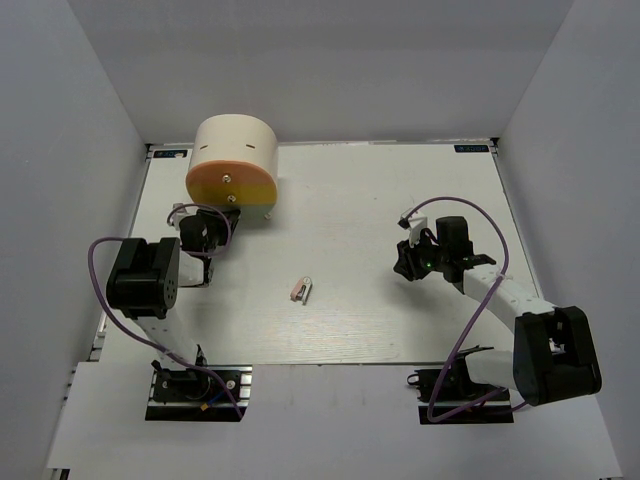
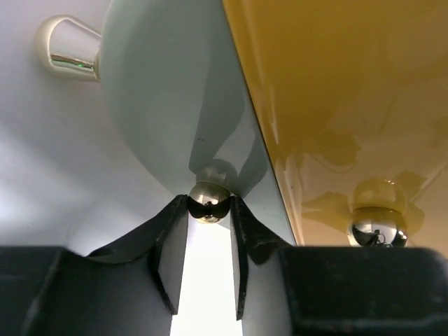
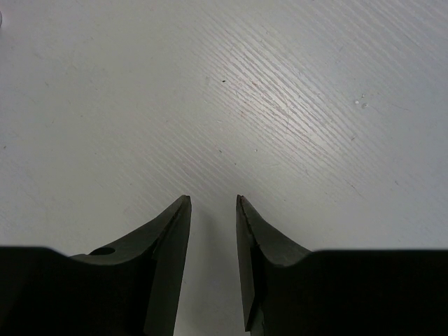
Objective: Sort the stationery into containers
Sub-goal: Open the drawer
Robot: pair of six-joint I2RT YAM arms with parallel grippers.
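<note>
The cream cylindrical box (image 1: 237, 148) stands at the back left, with orange and yellow drawer tiers (image 1: 230, 185) showing at its base. My left gripper (image 1: 216, 222) is at the box's front. In the left wrist view it (image 2: 208, 204) is shut on a small shiny knob (image 2: 208, 200) of a pale tier (image 2: 168, 105), beside the yellow tier (image 2: 336, 84). A pinkish-white clip (image 1: 302, 290) lies mid-table. My right gripper (image 1: 404, 265) is open and empty over bare table (image 3: 212, 199). Markers and erasers are out of view.
A second shiny knob (image 2: 376, 227) sits on the yellow tier to the right of my left fingers. A pale metal foot (image 2: 66, 52) shows at the upper left. White walls enclose the table (image 1: 400, 200) on three sides.
</note>
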